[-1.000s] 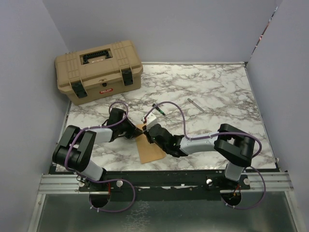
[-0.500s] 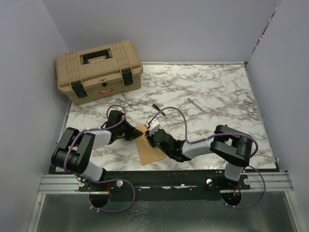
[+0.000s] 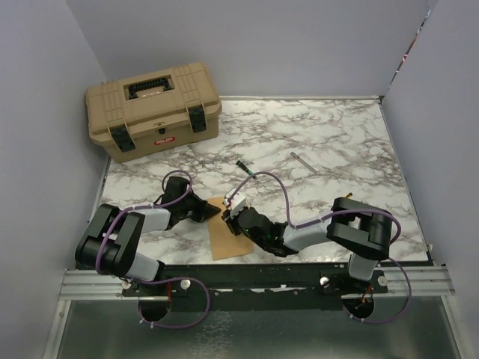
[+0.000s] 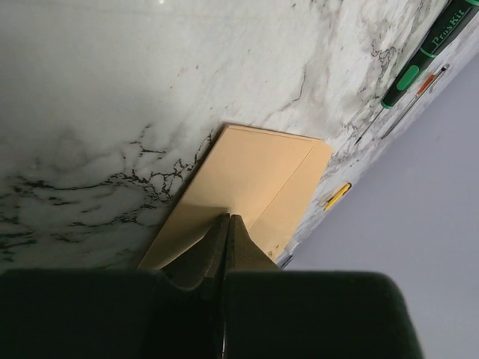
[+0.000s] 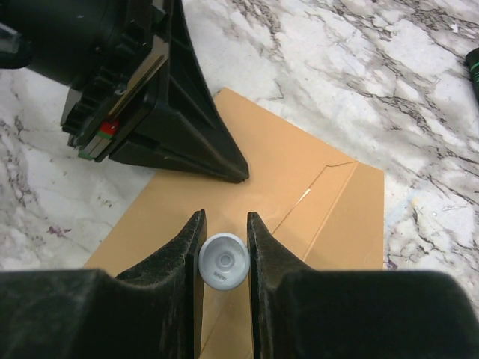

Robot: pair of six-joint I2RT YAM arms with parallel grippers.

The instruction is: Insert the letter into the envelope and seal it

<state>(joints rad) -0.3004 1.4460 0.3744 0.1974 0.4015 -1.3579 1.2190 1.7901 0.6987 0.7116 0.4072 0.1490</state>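
No letter shows, so we judge it inside the still-open envelope (image 5: 299, 187). Left tool (image 4: 228, 223), clenched, pins it. Right tool (image 5: 224, 219) grips a round grey piece (image 5: 223, 259). Sealing remains.

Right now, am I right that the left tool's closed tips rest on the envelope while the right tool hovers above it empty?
Not quite: the right tool is not empty. The right wrist view shows a small round grey-white object held between its fingers above the envelope. The rest holds: the left tool's closed tips rest on the envelope.
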